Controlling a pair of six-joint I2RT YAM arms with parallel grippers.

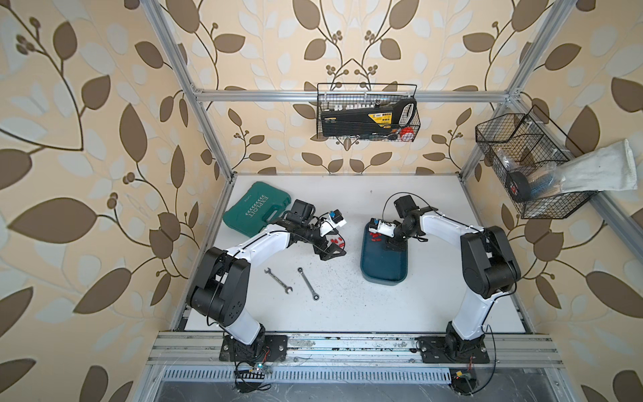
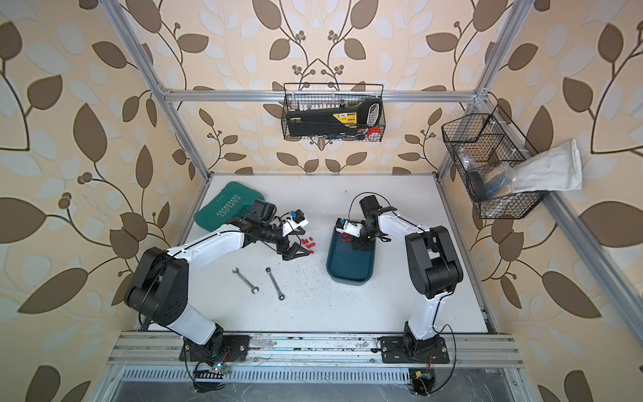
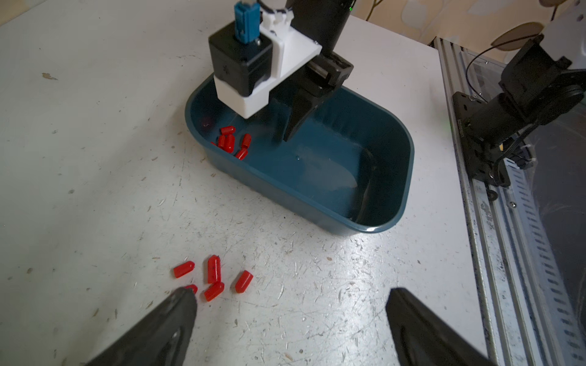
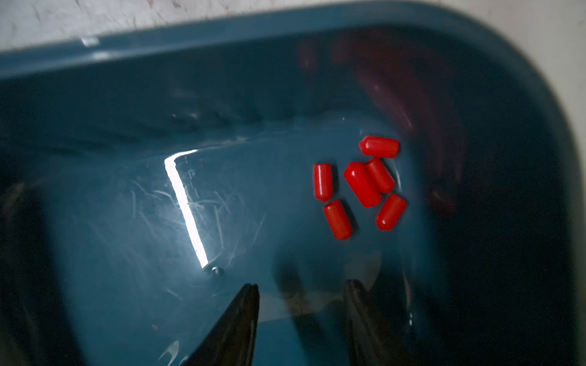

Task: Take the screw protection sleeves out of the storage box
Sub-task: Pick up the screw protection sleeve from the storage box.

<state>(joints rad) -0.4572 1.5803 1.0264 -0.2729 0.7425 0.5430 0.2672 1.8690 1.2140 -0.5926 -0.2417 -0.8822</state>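
The storage box (image 1: 382, 268) (image 2: 349, 268) (image 3: 317, 164) (image 4: 126, 206) is a shallow teal tray right of the table's centre. Several red screw protection sleeves (image 1: 375, 237) (image 2: 345, 236) (image 3: 231, 142) (image 4: 361, 183) lie clustered at its far end. Several more sleeves (image 1: 336, 240) (image 2: 309, 243) (image 3: 214, 275) lie on the white table left of the box. My right gripper (image 1: 395, 243) (image 2: 362, 245) (image 4: 302, 285) reaches down inside the box, short of the cluster, jaws apart and empty. My left gripper (image 1: 335, 251) (image 2: 295, 252) (image 3: 291, 293) hangs wide open beside the sleeves on the table, holding nothing.
A green "EXPLOIT" tool case (image 1: 255, 210) lies at the back left. Two wrenches (image 1: 278, 281) (image 1: 308, 283) lie on the table in front of my left gripper. Black wire baskets (image 1: 367, 111) (image 1: 529, 167) hang on the frame. An aluminium rail (image 1: 348, 348) runs along the front.
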